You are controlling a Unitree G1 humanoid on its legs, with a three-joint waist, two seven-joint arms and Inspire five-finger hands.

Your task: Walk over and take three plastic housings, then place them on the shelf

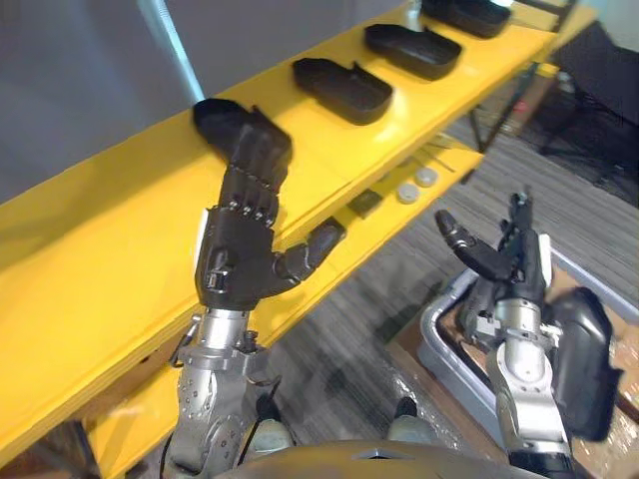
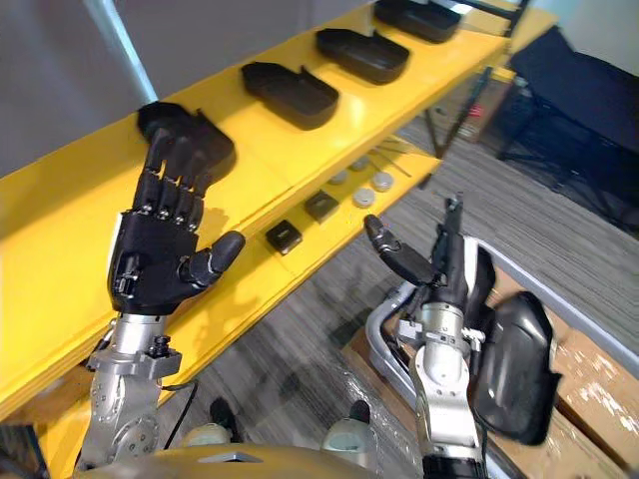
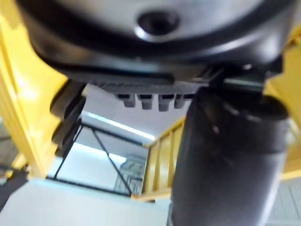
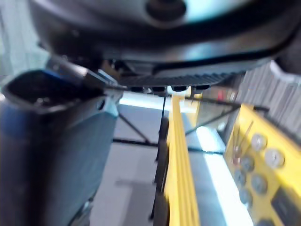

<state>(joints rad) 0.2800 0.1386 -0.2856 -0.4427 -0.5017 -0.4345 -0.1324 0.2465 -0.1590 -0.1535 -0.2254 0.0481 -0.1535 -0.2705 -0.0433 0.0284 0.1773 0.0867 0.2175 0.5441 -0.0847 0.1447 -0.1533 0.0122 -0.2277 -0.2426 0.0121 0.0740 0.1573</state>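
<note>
**A:** Left hand [image 1: 235, 254]?

**B:** Raised against the yellow shelf [image 1: 110, 239]. Open, with fingers [image 1: 262, 165] straight and close together, thumb out to the side, gripping nothing. Fingertips over the near end of the nearest housing [image 1: 212, 118] on the top board. Cannot tell whether touching it or just above it.

**A:** More up there?

**B:** Three more, black, in a row further along the same board, hollow side up, apart from one another: second housing [image 1: 342, 90], third housing [image 1: 411, 50], fourth housing [image 1: 467, 14], the last cut off by the view's edge.

**A:** Right hand [image 1: 504, 261]?

**B:** Lower down, away from the shelf, over the floor. Open as well: thumb spread wide, fingers pointing up and seen edge-on, closed round nothing.

**A:** Anything with it?

**B:** A fifth housing [image 2: 514, 364], just beside the right forearm on its outer side, below the hand. Not between thumb and fingers. Cannot tell what carries it.

**A:** And lower down?

**B:** Grey bin [image 1: 439, 334] down by the right arm. On the lower board [image 2: 255, 274], small round discs [image 1: 417, 185] and dark square blocks [image 1: 366, 203], near the board's front edge.
</note>
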